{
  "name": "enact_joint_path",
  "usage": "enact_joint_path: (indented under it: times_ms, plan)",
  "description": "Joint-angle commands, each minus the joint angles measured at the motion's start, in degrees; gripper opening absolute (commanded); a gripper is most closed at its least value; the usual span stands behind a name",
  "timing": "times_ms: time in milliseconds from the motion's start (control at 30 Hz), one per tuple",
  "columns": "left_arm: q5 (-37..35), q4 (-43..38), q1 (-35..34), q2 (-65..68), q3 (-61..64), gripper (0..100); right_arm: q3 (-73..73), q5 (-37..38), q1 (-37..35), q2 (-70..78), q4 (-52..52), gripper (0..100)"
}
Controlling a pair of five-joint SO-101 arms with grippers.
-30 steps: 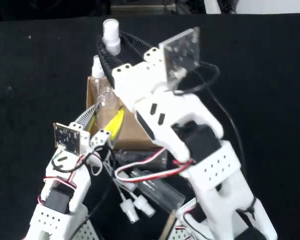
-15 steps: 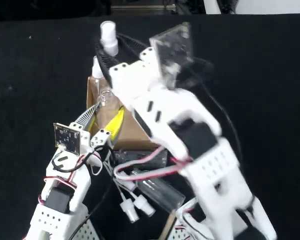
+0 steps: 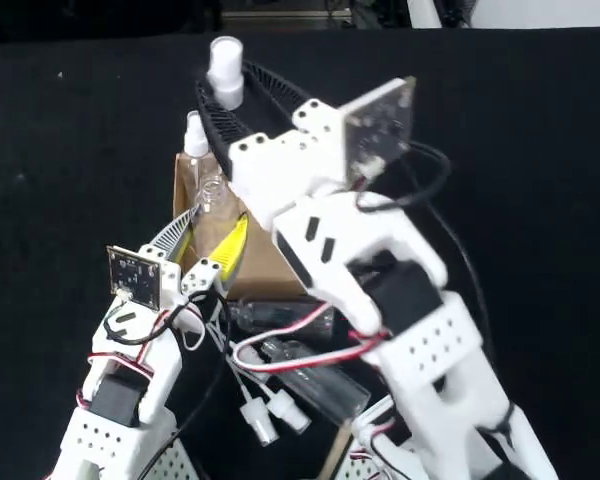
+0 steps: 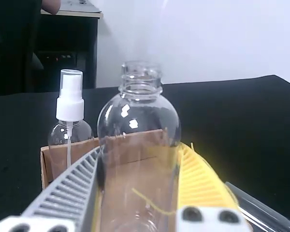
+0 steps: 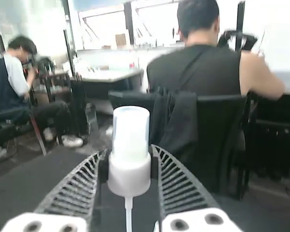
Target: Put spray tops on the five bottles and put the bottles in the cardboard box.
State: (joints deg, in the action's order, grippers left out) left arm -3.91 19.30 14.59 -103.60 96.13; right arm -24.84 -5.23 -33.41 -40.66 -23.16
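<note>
Two grippers hang over the cardboard box [image 3: 265, 272] at frame centre. The left gripper [image 3: 218, 215] is clamped on an uncapped clear bottle [image 4: 137, 145], upright at the box and near a capped bottle [image 4: 67, 130]. At upper centre, the right gripper [image 3: 227, 82] is clenched on a white spray top [image 3: 225, 65].

No writing, number or sign can be read anywhere: the clear bottle [image 4: 137, 140] carries no label, the wall of the cardboard box [image 4: 58, 155] is plain brown, the spray top [image 5: 129, 159] is plain white, and any marks on the small camera board [image 3: 135, 275] are too fine to make out
</note>
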Motion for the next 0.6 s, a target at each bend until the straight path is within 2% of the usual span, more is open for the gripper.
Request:
enact_joint_path:
  times_ms: [0, 167, 567]
  plan:
    - [-0.53, -1.58, 0.48, -0.7, 1.27, 5, 1.98, 0.53, -2.81, 2.51, 1.58, 1.1]
    - [-0.53, -1.58, 0.4, -0.7, 1.27, 5, 2.24, 0.62, -5.1, 3.3, -0.88, 1.1]
    - [-0.53, -1.58, 0.4, -0.7, 1.27, 5, 6.9, 1.05, -3.25, 1.54, -4.48, 1.1]
